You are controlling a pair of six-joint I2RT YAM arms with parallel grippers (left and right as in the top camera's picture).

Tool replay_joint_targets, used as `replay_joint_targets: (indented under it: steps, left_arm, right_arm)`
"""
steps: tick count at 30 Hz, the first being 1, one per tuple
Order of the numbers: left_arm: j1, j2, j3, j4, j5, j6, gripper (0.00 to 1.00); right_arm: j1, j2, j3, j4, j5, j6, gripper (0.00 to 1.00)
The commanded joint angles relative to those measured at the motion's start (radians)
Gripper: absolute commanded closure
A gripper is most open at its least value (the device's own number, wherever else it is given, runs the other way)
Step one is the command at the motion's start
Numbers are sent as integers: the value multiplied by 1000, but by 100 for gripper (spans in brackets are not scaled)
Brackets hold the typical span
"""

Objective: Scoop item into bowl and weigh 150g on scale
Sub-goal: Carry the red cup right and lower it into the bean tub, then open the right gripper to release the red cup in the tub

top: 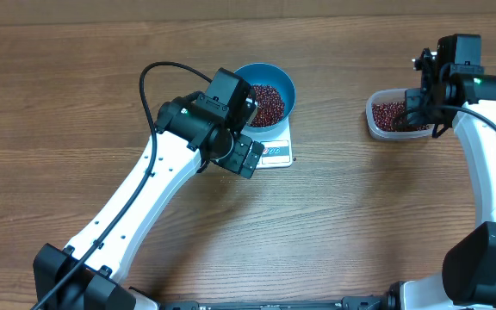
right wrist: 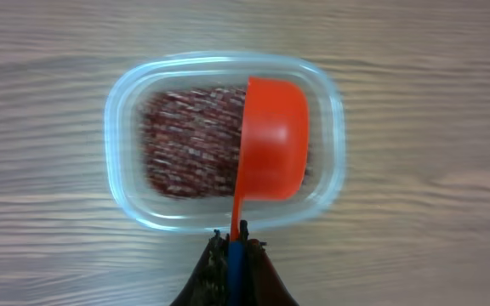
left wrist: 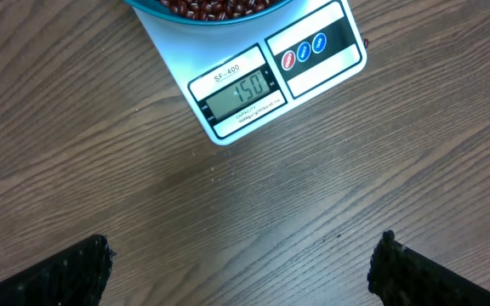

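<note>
Wood-grain table (top: 76, 86) carries everything. Left gripper (left wrist: 241, 268) hangs near the flat white rectangular kitchen scale (left wrist: 177, 51), jaws spread wide, holding nothing; the display reads 150. Round deep bright blue bowl (top: 287, 82) sits on the scale. Clear rounded-rectangular plastic tub (right wrist: 122, 161) lies well apart to the right, beneath an orange plastic scoop (right wrist: 272, 140) whose handle the right gripper (right wrist: 236, 255) pinches tight. Small dark red-brown beans (top: 269, 103) lie in the bowl, more in the tub.
</note>
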Motion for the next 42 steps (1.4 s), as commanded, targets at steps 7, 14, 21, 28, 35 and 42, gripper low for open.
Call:
replay_joint_targets:
  steps: [7,14,21,28,35,42]
  left_arm:
    - [-2,-11,9,-3,-3,15,0]
    - [-2,-11,9,-3,-3,15,0]
    - [-2,-11,9,-3,-3,15,0]
    - [-2,-11,9,-3,-3,15,0]
    - [-2,-11,9,-3,-3,16,0]
    - [-2,-11,9,-3,-3,15,0]
  right_arm:
    - [-136,-9,24,2,-437,28,96]
    - [-170,34,18,-22,-446,32,97]
    - [-170,117,18,-22,-444,88,96]
    - [-170,126,18,-31,-425,113,46]
    - [-170,125,22,-61,-400,138,34]
    - [-170,125,26,-125,-301,191,30]
